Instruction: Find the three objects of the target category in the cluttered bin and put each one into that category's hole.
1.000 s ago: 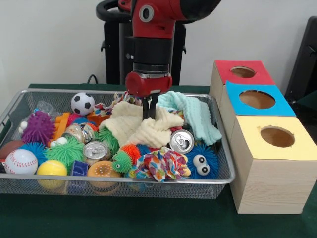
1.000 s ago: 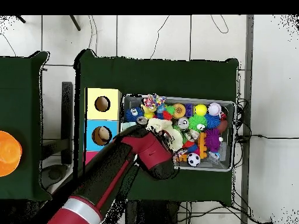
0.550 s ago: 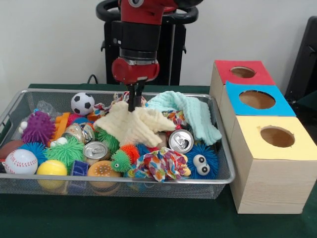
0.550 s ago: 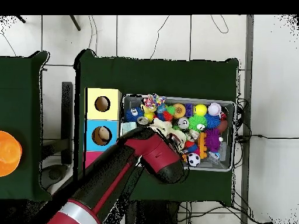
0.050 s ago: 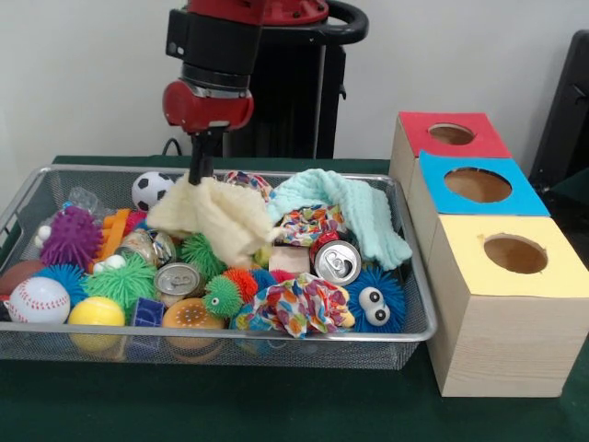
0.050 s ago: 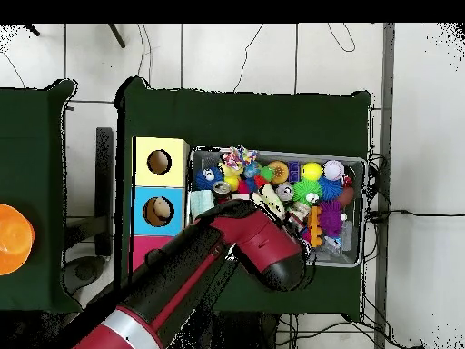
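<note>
Pincer (image 5: 199, 177) clamping a cream cloth (image 5: 217, 217), dangling over wire bin (image 5: 405, 276) clutter: soccer ball (image 5: 151, 190), mint cloth (image 5: 350, 206), cans (image 5: 338, 261) crowding beneath.

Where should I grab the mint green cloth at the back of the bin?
Pinch the raised fold of the mint green cloth near its top, coming straight down. It drapes over the clutter toward the bin wall, so the bunched ridge gives the end effector something to close on.

My arm (image 6: 195, 273) was red with black joint sections and a silver band; my end effector (image 5: 200, 166) was narrow and black.
</note>
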Controlling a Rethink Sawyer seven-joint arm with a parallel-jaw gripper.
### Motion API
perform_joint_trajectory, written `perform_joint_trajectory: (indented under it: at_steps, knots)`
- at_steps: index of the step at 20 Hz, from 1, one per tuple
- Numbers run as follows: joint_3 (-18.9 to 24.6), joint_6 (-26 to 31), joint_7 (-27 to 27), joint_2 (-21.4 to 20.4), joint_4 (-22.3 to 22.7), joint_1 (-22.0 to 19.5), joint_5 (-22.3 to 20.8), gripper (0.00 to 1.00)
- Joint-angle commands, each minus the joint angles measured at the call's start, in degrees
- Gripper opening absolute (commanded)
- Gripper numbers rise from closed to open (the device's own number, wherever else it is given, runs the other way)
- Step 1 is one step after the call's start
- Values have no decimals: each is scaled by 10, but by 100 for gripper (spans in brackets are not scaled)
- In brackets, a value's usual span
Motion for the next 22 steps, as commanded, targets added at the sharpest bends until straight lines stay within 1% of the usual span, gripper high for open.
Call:
perform_joint_trajectory:
  at_steps: [1, 8, 11, 15, 19, 22]
  knots:
    - [19, -59, 81, 22, -42, -38, -22, 0]
    - [23, -61, 47, 17, -49, -63, -38, 0]
    - [31, -60, 37, 12, -44, -70, -40, 0]
    - [38, -47, 27, 9, -39, -75, -38, 0]
    - [46, -47, 19, 7, -36, -79, -37, 0]
    - [43, -44, 25, 10, -38, -77, -37, 0]
